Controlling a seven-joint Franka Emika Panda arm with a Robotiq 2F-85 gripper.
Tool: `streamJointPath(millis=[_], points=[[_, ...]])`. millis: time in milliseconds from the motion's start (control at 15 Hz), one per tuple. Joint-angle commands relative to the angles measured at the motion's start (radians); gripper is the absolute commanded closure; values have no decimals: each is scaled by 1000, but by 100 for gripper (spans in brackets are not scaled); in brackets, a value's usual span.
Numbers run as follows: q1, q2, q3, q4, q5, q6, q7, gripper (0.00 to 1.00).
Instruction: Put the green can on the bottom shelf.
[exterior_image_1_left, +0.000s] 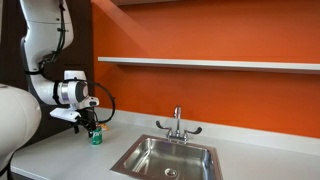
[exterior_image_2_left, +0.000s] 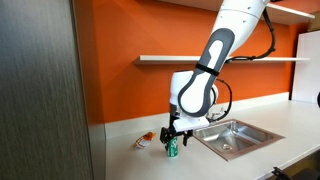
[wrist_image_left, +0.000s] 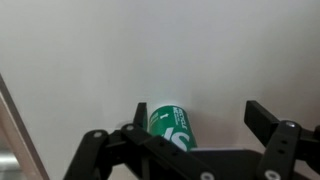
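The green can (exterior_image_1_left: 96, 137) stands upright on the pale counter, left of the sink. It also shows in the other exterior view (exterior_image_2_left: 171, 148) and in the wrist view (wrist_image_left: 172, 125). My gripper (exterior_image_1_left: 93, 127) hangs straight down over the can, with its fingers not yet around the can's top. In the wrist view my gripper (wrist_image_left: 195, 120) is open: the can appears next to one finger and a wide gap separates it from the opposite finger. The bottom shelf (exterior_image_1_left: 210, 63) is a long thin white board on the orange wall, well above the counter; it also shows in an exterior view (exterior_image_2_left: 170, 58).
A steel sink (exterior_image_1_left: 168, 157) with a faucet (exterior_image_1_left: 178, 122) is set in the counter beside the can. A small flat orange-red object (exterior_image_2_left: 146, 140) lies on the counter near the can. A higher shelf edge (exterior_image_1_left: 220, 2) runs along the top.
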Motion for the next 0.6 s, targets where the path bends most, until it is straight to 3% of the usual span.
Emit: streamJointPath(millis=[0, 533], points=[[39, 15, -66, 19, -109, 40, 117, 0], [75, 32, -136, 47, -210, 63, 236, 0]])
